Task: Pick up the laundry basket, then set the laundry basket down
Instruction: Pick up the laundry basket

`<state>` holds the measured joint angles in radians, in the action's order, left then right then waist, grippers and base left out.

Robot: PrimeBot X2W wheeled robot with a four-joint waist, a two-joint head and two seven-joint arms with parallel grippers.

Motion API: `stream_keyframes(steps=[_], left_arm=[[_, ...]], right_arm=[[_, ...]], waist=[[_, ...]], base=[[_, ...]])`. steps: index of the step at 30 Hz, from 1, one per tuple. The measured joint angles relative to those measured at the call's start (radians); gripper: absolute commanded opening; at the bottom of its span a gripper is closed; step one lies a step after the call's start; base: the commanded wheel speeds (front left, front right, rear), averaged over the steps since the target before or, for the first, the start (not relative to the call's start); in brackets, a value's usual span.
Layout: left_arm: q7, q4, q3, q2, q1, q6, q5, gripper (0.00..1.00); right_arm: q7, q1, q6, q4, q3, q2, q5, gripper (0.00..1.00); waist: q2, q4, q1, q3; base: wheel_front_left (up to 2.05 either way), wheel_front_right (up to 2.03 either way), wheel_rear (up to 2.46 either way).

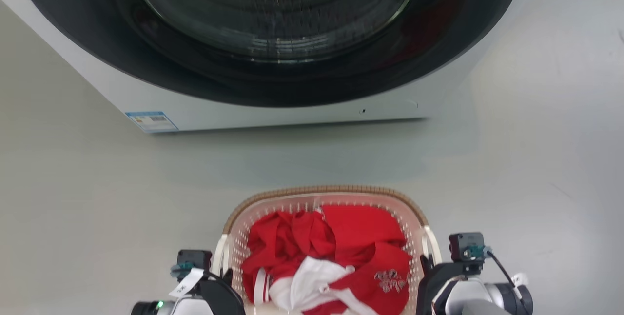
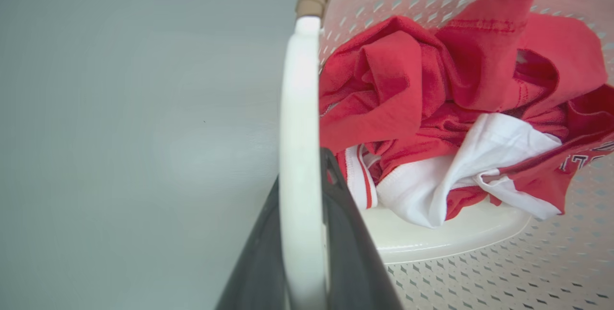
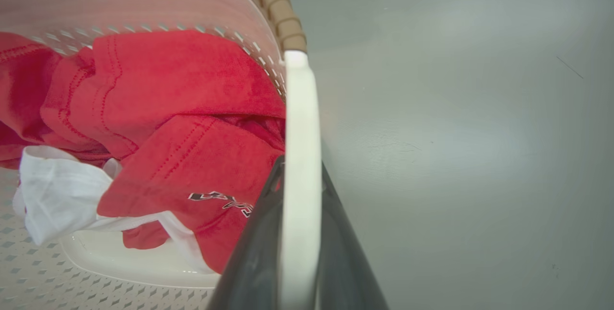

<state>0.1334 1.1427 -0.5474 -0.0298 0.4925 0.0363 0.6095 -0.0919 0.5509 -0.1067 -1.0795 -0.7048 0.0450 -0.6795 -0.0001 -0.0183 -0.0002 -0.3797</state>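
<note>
The laundry basket (image 1: 326, 192), cream-white and perforated with a brown woven-look rim, sits at the bottom centre of the head view with red and white clothes (image 1: 331, 256) inside. My left gripper (image 1: 223, 276) is at its left side and my right gripper (image 1: 428, 262) at its right side. In the left wrist view my left gripper (image 2: 301, 175) is shut on the white left handle (image 2: 298, 108), which runs between the two dark fingers. In the right wrist view my right gripper (image 3: 300, 166) is shut on the white right handle (image 3: 301, 108) the same way.
A white washing machine (image 1: 273, 110) with a large dark round glass door (image 1: 273, 8) stands just beyond the basket. Pale grey floor (image 1: 73, 207) spreads to both sides and between basket and machine.
</note>
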Motion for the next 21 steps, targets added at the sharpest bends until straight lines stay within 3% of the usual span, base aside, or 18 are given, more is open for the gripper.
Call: stream_keyframes(steps=[21], left_arm=[[-0.119, 0.005, -0.113, -0.013, -0.203, -0.001, 0.085, 0.0]], right_arm=[[0.1, -0.24, -0.017, 0.041, -0.137, 0.008, -0.141, 0.0]], waist=[[0.0, -0.018, -0.0001, 0.326]], base=[[0.0, 0.0, 0.0]])
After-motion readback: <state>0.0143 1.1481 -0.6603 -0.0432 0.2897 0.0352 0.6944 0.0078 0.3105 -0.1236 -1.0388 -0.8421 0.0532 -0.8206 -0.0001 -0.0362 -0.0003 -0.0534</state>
